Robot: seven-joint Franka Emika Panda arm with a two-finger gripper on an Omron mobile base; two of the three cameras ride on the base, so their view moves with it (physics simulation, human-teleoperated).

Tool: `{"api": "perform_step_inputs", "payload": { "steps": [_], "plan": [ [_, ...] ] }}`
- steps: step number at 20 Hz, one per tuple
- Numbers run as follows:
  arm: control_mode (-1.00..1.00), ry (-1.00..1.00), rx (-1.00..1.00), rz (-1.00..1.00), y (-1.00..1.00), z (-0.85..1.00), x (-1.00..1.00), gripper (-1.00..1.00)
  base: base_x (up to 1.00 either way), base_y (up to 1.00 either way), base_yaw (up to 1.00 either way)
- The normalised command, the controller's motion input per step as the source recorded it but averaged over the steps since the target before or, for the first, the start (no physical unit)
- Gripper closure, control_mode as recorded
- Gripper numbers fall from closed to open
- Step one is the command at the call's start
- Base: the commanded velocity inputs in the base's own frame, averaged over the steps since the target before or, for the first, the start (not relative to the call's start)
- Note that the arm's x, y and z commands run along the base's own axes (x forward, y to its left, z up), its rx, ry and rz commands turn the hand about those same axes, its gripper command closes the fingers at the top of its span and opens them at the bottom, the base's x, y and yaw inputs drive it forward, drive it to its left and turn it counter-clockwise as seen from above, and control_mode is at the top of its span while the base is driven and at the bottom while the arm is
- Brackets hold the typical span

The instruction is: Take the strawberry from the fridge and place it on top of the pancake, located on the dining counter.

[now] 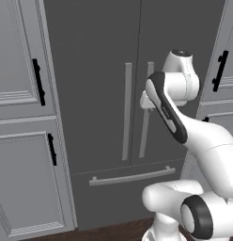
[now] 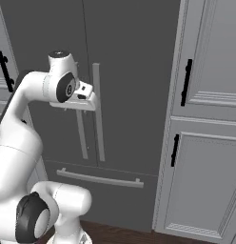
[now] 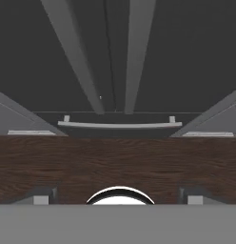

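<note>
Grey cabinets [image 1: 24, 141] flank fridge [image 1: 99, 56] | doors shut | tool [image 3: 118, 198] spread wide, empty

Panelled grey cabinets [image 1: 24, 141] fill the left side of the left base view, each door with a short black handle [image 1: 38, 82]. In the right base view, matching cabinet doors [image 2: 205, 143] stand at the right. A dark wood floor [image 3: 118, 164] crosses the middle of the hand view.

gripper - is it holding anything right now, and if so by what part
Nothing is held. The gripper is open, its fingertips set wide apart with nothing between them, close in front of the closed fridge near its door handles.
</note>
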Motion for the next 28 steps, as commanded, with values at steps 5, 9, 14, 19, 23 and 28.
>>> {"api": "perform_step_inputs", "payload": {
  "steps": [5, 9, 14, 19, 23, 28],
  "plan": [
    [1.00, 0.00, 0.00, 0.00, 0.00, 0.00, 0.00, -1.00, -0.03, 0.16, 0.00],
    [1.00, 0.00, 0.00, 0.00, 0.00, 0.00, 0.00, -1.00, 0.00, -0.09, 0.00],
    [-1.00, -0.06, 0.07, 0.05, -0.05, -0.01, 0.37, -1.00, 0.00, -0.02, 0.00],
    [-1.00, -0.30, 0.06, 0.08, -0.13, -0.04, 0.77, -1.00, 0.00, 0.00, 0.00],
    [-1.00, -0.24, -0.02, 0.00, -0.21, 0.00, 0.35, -1.00, 0.00, 0.00, 0.00],
    [-1.00, 0.03, -0.04, -0.09, -0.32, 0.00, 0.33, -1.00, 0.00, 0.00, 0.00]
  ]
}}
